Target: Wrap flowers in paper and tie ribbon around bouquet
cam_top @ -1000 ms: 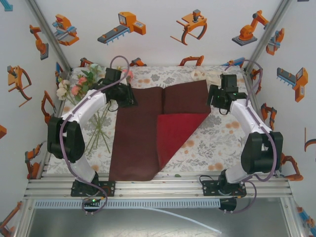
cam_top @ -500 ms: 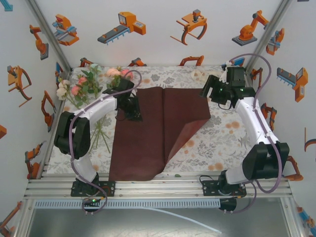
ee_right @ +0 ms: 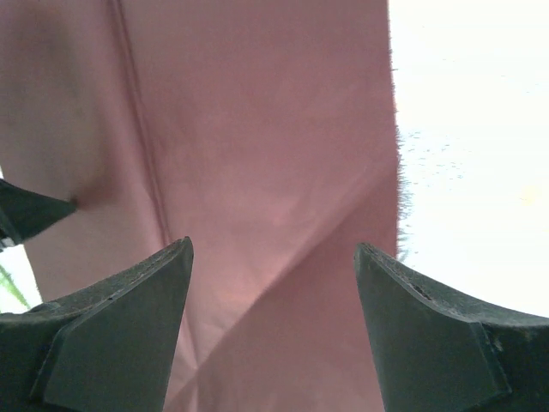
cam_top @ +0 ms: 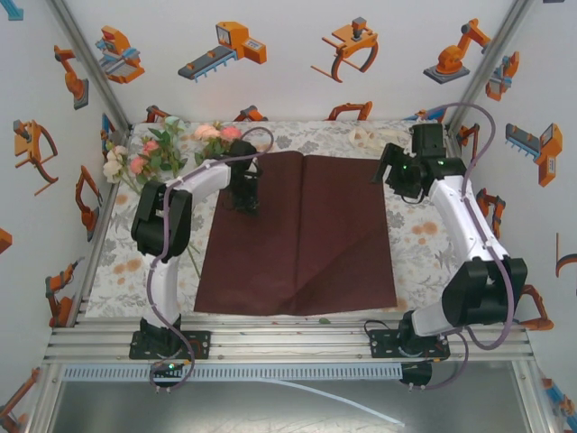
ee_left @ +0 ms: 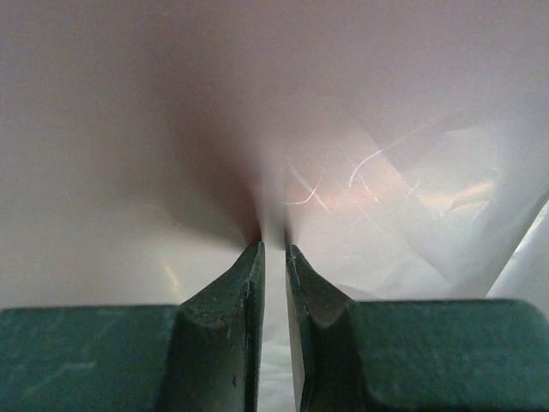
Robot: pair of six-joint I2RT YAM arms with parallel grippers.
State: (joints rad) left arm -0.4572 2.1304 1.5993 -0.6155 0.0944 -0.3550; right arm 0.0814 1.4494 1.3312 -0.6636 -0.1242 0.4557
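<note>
Change of state, paper (cam_top: 297,234): flap formerly doubled over at the near right, brighter red underside up, now laid out. Spread flat and whole on the table (cam_top: 424,257), with one centre crease running front to back. Reads as the unfolding step done.

Left gripper (cam_top: 245,197): shifted along the far left part of the sheet, now down on it near the far edge. Fingers (ee_left: 236,300) drawn in to a narrow slit, with the paper flat and smooth under the tips. Not a pinch on the sheet.

Right gripper (cam_top: 389,170): lifted off and drawn back to just beyond the far right corner of the sheet. Fingers (ee_right: 120,309) wide apart, with nothing between them.

Flowers (cam_top: 149,153): at the far left of the table, beside the sheet and not yet on it.

Consequence for the task: wrapping surface ready. Expect transfer of the flowers onto the paper next. Watch for the left fingertips dragging or re-creasing the thin sheet.
</note>
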